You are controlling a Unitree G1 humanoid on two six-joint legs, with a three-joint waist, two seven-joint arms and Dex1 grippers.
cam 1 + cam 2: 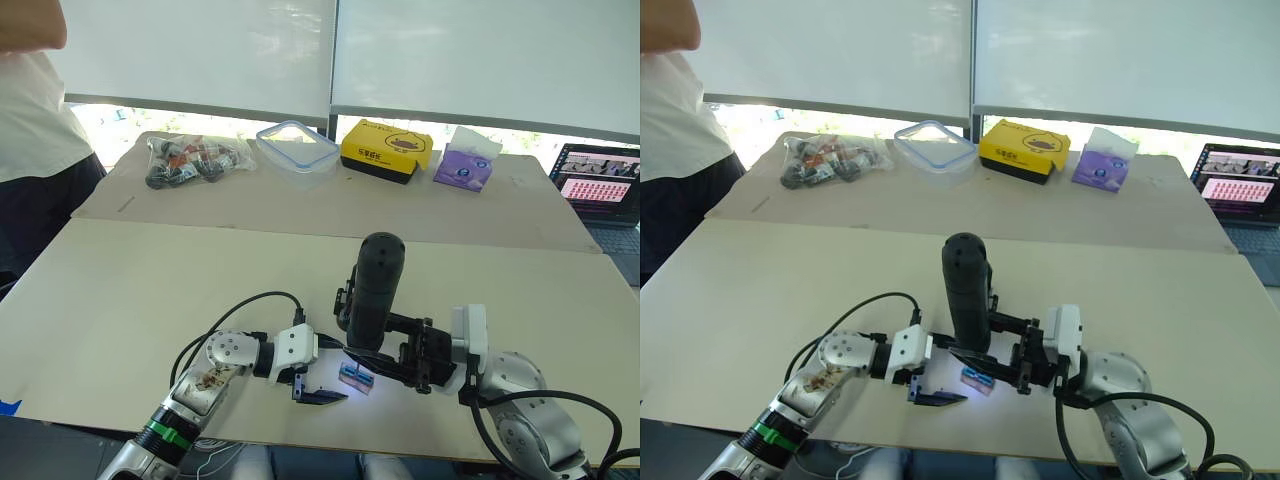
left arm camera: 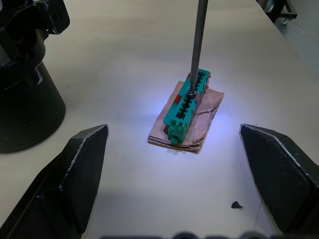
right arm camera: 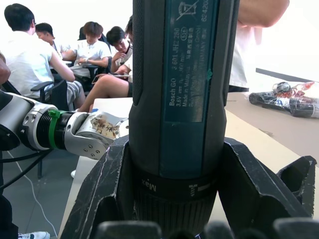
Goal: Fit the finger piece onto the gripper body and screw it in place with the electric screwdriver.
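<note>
Head views downward; wrist views close — shared table [image 1: 120, 300]

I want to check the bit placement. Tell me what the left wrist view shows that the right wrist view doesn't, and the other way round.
The left wrist view alone shows the thin metal bit touching the top of the green-and-brown block, lit white on the table, between the open left pincer fingers. The right wrist view alone shows the right pincer clamped round the electric screwdriver barrel and seated people behind. Both show the screwdriver, by different parts.

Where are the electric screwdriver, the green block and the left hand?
electric screwdriver [image 1: 376, 290], left eye view, middle of its black barrel.
green block [image 2: 187, 105], left wrist view, its toothed top.
left hand [image 1: 320, 396], left eye view, between its fingertips.
</note>
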